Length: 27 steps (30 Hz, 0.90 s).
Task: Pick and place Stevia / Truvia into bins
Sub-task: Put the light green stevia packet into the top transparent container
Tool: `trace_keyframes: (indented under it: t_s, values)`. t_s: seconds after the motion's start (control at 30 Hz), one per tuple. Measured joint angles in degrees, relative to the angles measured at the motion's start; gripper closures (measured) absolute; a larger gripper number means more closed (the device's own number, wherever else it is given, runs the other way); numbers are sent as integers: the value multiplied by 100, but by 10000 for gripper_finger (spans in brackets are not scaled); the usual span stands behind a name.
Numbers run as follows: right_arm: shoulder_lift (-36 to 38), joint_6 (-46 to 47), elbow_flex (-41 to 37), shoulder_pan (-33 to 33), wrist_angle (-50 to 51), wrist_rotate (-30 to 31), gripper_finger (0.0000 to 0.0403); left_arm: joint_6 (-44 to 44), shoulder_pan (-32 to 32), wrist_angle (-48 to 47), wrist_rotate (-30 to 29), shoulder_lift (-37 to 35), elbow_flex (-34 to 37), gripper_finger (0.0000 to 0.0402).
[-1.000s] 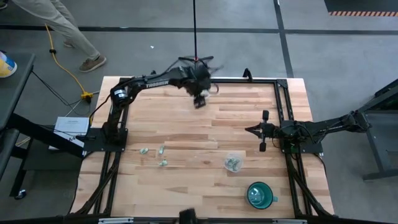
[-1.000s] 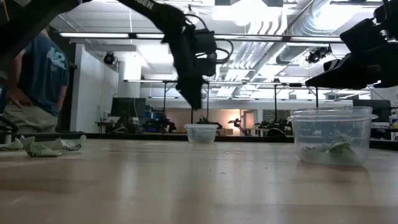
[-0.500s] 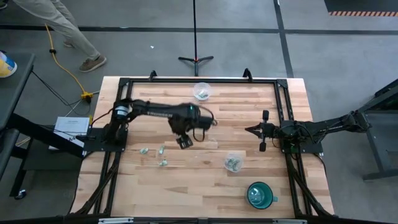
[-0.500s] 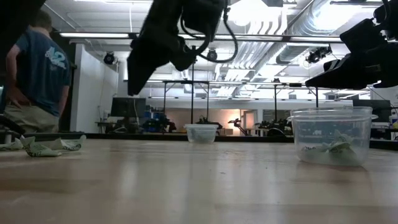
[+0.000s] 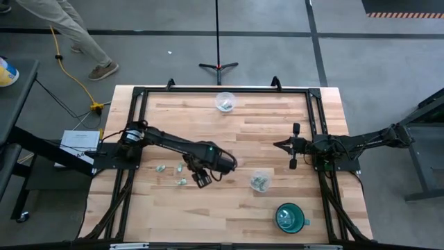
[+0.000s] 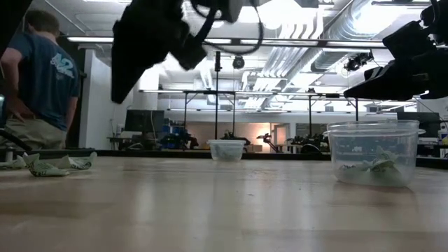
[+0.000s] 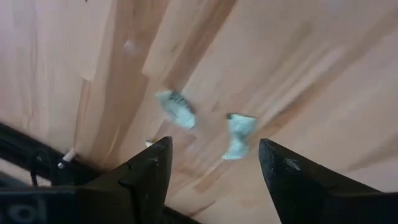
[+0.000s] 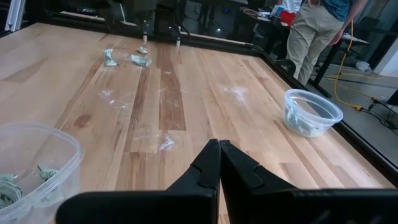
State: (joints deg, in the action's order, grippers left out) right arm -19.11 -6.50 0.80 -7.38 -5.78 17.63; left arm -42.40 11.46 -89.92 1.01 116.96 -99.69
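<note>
Now we hold the open left end effector (image 5: 202, 180) just right of the loose packets (image 5: 181, 182), far nearer than the closed right end effector (image 5: 286, 146).

2 black jointed arms (image 5: 170, 141) with dark tapered fingers (image 7: 142, 177) and looping cables.

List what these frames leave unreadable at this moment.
- Loose packets: the exact count; tiny from above.
- Far cup: contents too small in the table-level view.
- Near cup: cut off by the right wrist picture's edge.
</note>
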Motion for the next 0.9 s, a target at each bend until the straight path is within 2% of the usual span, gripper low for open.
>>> trace_keyframes:
  t_s: [0.2,0.3,0.47,0.6,0.73,0.9]
  values:
    - [2,26,0,0,-2,0,402,-230,-100,60,5,-497,1295,132]
    - [2,26,0,-1,-2,0,402,-331,-104,621,68,-976,2037,131]
    - [3,21,0,0,-58,1,402,-364,-44,2251,116,-2076,3004,131]
    - [2,17,0,0,-93,20,402,-1285,-62,2604,109,-2650,3398,131]
    - [2,21,0,0,-93,22,402,-2516,-57,2156,190,-2703,3520,131]
    - [0,7,0,0,-90,22,402,-3141,-55,2223,320,-2651,3653,131]
